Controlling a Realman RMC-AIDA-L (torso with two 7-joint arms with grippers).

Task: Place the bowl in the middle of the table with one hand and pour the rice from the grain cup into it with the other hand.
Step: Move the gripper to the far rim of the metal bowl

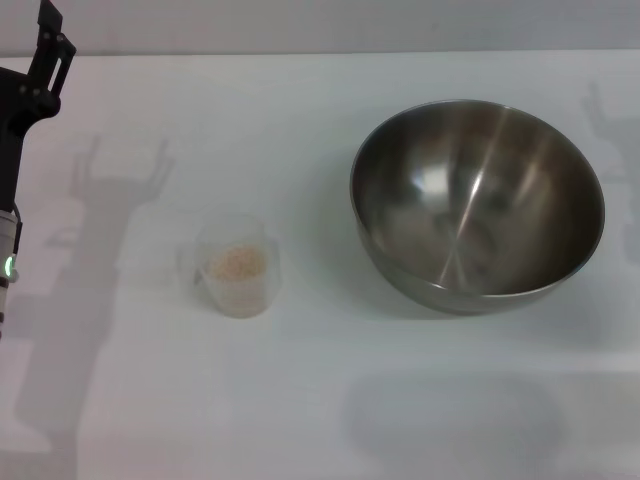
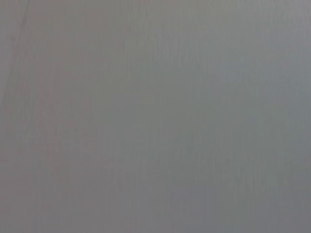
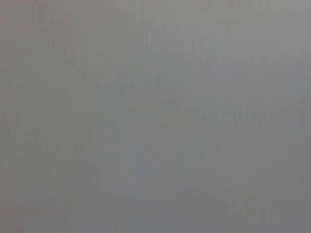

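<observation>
The steel bowl [image 1: 477, 205] stands empty and upright on the right half of the white table [image 1: 320, 400]. The clear grain cup [image 1: 236, 268] stands upright left of the middle, partly filled with rice [image 1: 236, 264]. My left gripper [image 1: 50, 42] is raised at the far left edge, well behind and left of the cup, empty; its shadow on the table shows the fingers spread. My right gripper is out of the head view; only its shadow falls at the right edge. Both wrist views show only a plain grey surface.
A wide gap of bare tabletop lies between the cup and the bowl and along the front. The table's far edge runs across the top of the head view. My left arm [image 1: 8, 150] runs down the left edge.
</observation>
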